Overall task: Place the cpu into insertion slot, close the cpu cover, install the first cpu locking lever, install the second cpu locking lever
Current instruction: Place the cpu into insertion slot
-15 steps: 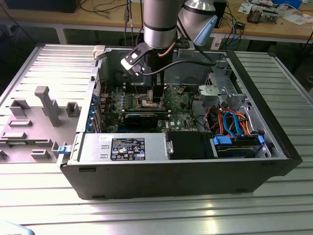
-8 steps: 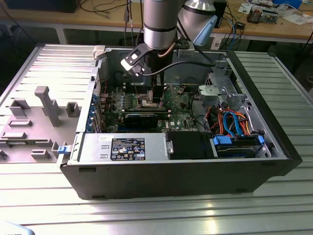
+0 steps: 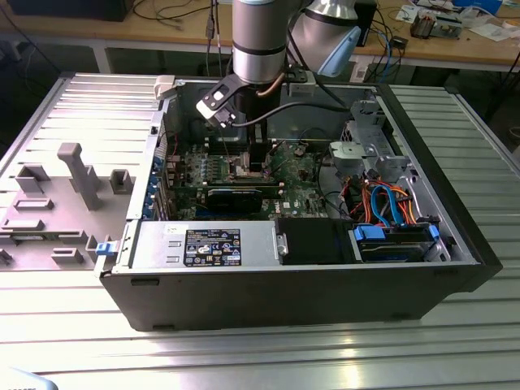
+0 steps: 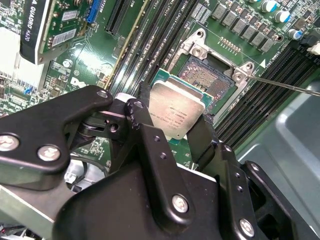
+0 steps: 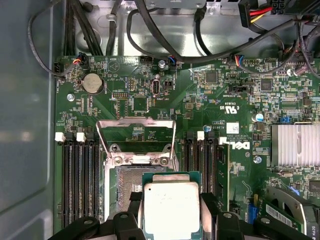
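"The cpu (image 4: 175, 112), where is it?"

"Pinched in the gripper (image 4: 172, 121). Two black fingers (image 4: 146, 137) press on opposite edges, with the silver-grey top facing the cameras. In the first wrist view the cpu (image 5: 171, 210) shows a green rim around its metal top."

"And the slot?"

"The slot (image 4: 210, 77) is open, its field of contacts bare. In both wrist views the cpu hangs over one edge of it and hides that part. I cannot tell whether the two touch."

"Is the cover down?"

"No. In the first wrist view the cover (image 5: 136, 121) stands swung up off the slot (image 5: 124, 192), hinged at the far side from the gripper (image 5: 171, 202), and the green board (image 5: 150, 90) shows through its window."

"Any lever in sight?"

"One thin metal lever (image 4: 285, 85) runs away from a corner of the slot, out over the memory slots (image 4: 260, 100)."

"What lies round about?"

"Long memory slots (image 5: 80, 180) flank the slot on both sides. Farther off on the board are a coin battery (image 5: 92, 83) and a finned heatsink (image 5: 295, 145), with black cables (image 5: 165, 42) looping past its edge."

"And from outside?"

"In the exterior view the arm (image 3: 258, 49) reaches straight down into the open case (image 3: 284, 284), which lies on its side on a ribbed metal table (image 3: 244, 357). The gripper (image 3: 258, 162) sits low over the middle of the board."
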Robot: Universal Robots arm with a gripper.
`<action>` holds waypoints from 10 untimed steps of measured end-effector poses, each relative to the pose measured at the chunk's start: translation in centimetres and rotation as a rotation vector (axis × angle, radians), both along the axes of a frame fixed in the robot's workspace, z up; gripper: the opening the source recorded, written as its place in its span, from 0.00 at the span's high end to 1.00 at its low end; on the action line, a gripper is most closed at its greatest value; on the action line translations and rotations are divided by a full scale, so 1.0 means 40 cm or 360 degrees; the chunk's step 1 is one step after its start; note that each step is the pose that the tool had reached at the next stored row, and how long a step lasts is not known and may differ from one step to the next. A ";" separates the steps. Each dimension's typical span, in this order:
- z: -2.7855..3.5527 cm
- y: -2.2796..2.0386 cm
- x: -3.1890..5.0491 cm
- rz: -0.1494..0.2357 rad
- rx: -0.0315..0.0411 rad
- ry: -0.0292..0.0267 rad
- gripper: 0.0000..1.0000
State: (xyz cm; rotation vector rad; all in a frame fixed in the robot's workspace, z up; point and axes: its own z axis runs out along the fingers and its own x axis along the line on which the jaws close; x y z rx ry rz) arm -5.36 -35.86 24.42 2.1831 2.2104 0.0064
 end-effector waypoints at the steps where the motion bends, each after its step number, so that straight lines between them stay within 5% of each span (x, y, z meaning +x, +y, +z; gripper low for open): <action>1: -0.001 0.000 0.000 0.0000 0.0000 0.00000 0.45; 10: -0.006 0.000 0.000 0.0000 0.0000 -0.00001 0.45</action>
